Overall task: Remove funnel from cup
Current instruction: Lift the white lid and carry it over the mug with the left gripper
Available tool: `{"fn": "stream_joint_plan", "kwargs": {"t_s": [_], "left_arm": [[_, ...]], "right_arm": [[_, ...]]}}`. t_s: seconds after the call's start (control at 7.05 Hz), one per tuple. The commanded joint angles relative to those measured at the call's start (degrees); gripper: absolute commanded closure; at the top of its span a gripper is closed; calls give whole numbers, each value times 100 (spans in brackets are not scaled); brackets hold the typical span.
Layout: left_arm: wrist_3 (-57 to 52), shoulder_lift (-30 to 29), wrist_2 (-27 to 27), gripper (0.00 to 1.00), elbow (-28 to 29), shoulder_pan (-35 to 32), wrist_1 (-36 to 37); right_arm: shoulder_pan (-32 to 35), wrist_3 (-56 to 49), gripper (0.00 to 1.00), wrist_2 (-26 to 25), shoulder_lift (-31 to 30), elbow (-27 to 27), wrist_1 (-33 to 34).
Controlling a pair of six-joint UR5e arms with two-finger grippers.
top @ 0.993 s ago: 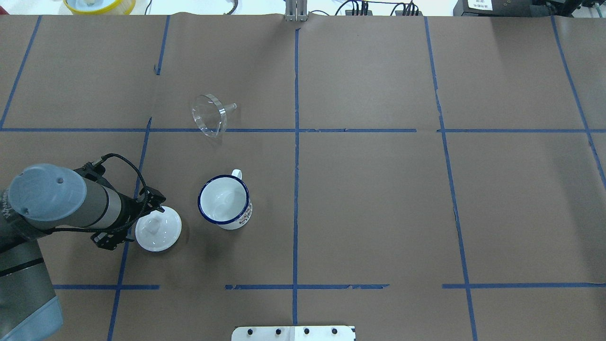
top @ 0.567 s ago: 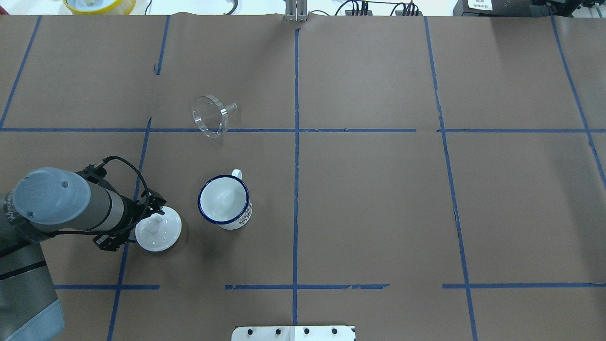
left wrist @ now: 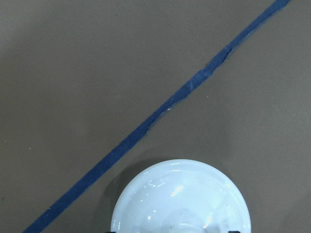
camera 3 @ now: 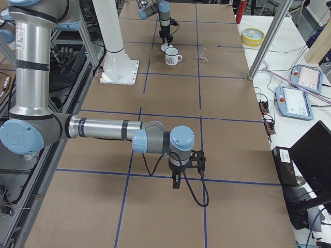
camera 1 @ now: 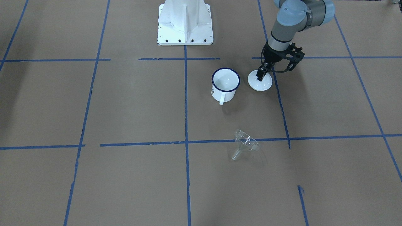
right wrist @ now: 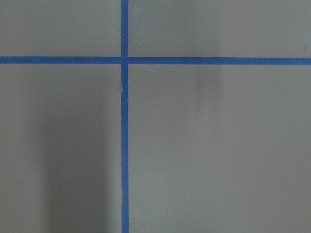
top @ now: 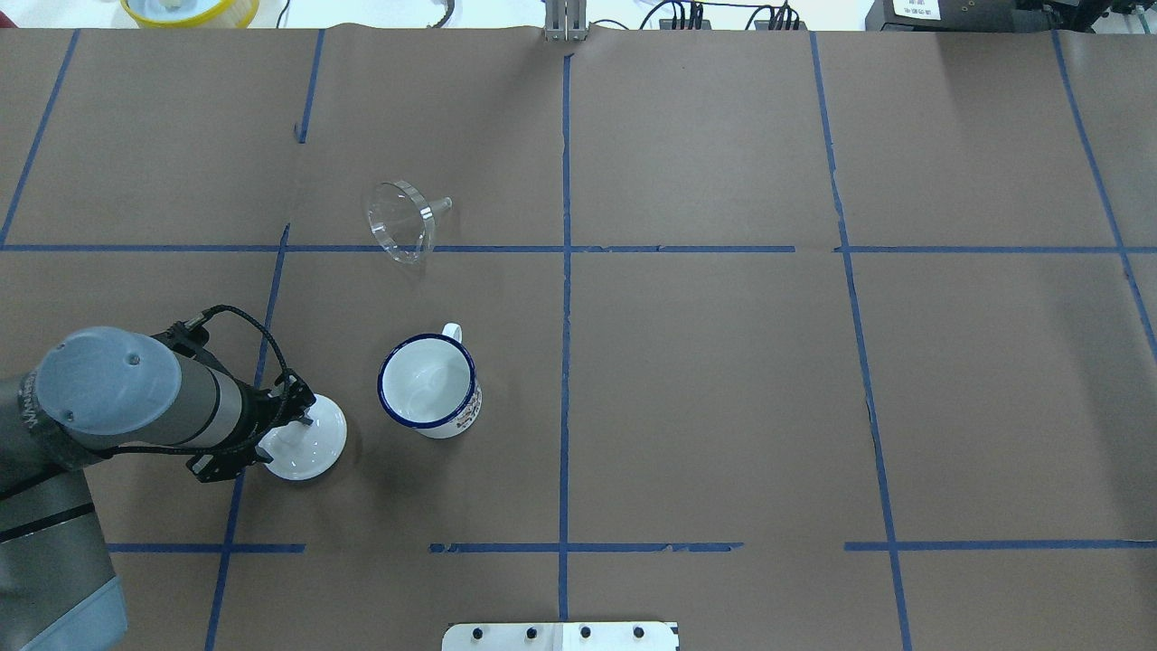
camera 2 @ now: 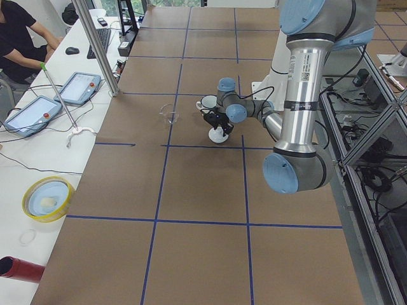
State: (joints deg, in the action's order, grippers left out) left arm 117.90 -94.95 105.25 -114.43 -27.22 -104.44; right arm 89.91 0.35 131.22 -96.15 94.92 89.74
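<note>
Clear funnel (top: 399, 221) on side; white cup (top: 427, 384) w/ blue rim.

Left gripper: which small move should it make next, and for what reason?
Probably close on the knob of the round white lid. The left gripper hangs open right over that knob. The clear plastic funnel already lies on its side on the brown table, apart from the empty white enamel mug with the blue rim, so nothing is left to remove.
</note>
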Motion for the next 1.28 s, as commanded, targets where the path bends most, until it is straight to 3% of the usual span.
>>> {"fn": "stream_joint_plan", "kwargs": {"t_s": [0.0, 0.14, 0.28, 0.57, 0.85, 1.13], "left_arm": [[5, -58, 4, 91, 0, -2, 3], [5, -58, 13, 100, -52, -11, 11], [5, -128, 13, 100, -183, -98, 46], [-135, -556, 31, 100, -1278, -641, 1725], [-232, -1766, 57, 100, -1153, -635, 2907], [-214, -2508, 425, 100, -382, -504, 3035]], "right_arm": [[0, 0, 0, 0, 0, 0, 0], [0, 0, 0, 0, 0, 0, 0], [0, 0, 0, 0, 0, 0, 0], [0, 0, 0, 0, 0, 0, 0], [0, 0, 0, 0, 0, 0, 0], [0, 0, 0, 0, 0, 0, 0]]}}
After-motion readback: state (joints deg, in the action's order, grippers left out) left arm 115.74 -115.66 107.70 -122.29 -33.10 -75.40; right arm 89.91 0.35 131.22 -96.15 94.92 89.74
